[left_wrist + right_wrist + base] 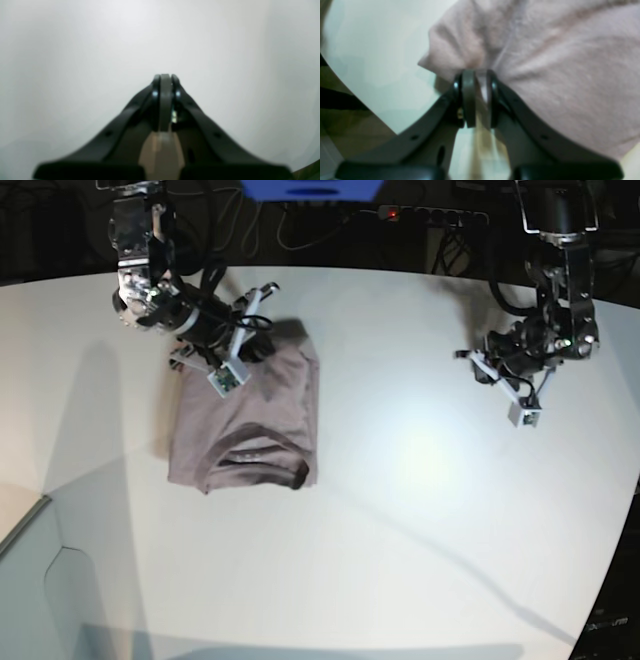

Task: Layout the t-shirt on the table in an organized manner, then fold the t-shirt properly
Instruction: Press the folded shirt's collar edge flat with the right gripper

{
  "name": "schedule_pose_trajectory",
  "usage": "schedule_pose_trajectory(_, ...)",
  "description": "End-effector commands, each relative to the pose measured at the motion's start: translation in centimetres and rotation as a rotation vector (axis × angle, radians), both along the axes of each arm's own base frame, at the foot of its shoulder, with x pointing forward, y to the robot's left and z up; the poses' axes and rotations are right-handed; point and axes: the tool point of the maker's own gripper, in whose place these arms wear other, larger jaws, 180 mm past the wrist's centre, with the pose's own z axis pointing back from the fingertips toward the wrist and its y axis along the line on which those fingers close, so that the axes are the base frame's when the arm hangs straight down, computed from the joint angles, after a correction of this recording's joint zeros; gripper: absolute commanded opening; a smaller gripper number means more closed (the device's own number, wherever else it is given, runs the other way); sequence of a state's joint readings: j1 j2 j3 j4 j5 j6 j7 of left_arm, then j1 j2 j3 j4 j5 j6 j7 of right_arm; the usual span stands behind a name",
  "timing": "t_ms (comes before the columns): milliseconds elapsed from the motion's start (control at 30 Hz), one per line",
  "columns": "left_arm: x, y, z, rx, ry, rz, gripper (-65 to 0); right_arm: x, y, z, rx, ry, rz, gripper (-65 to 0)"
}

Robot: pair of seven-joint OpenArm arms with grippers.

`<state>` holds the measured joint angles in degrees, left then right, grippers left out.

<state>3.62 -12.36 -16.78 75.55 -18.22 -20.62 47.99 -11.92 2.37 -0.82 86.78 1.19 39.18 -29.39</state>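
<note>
T-shirt [250, 420] edge pinched by right end effector [480, 82]; left end effector [165, 82] closed, empty, blurred.

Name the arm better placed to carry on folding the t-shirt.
Right. The right hand is already pinching the t-shirt at its far edge; the left hand is shut, empty, and off the cloth over bare table.

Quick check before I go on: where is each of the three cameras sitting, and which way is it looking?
Left wrist: behind the shut left gripper, facing bare table.
Right wrist: behind the right gripper, shut on the t-shirt, table edge left.
Base: high up, looking down on the table and both arms.
Shared: right wrist and base both show the t-shirt.
</note>
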Motion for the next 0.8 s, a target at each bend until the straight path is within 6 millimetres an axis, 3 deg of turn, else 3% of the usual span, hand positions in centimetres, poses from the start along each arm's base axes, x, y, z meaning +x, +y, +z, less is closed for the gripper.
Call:
schedule_pose_trajectory(0,1.2,0.4,1.1,0.004,-0.045,0.002,-65.0,0.6,0.4,1.4,0.027,-0.049,0.008,-58.1)
schedule_pose_trajectory(200,1.1,0.4,1.1,0.004,-0.042,0.003,-65.0,1.5,0.5,4.7,0.021,-0.149,0.016,-58.1)
schedule_pose_trajectory(300,1.1,0.4,1.1,0.004,-0.042,0.003,-65.0,1.8,0.4,5.1,0.02,-0.161,0.015,-58.1)
schedule_pose_trajectory(600,1.1,0.4,1.0,0.003,-0.041,0.003,-65.0,2.5,-2.5,2.1,0.001,-0.083,-0.062,-58.1)
schedule_pose_trajectory(767,1.1,0.4,1.0,0.003,-0.04,0.004,-65.0,2.0,-2.9,0.2,0.004,-0.025,-0.079,-58.1)
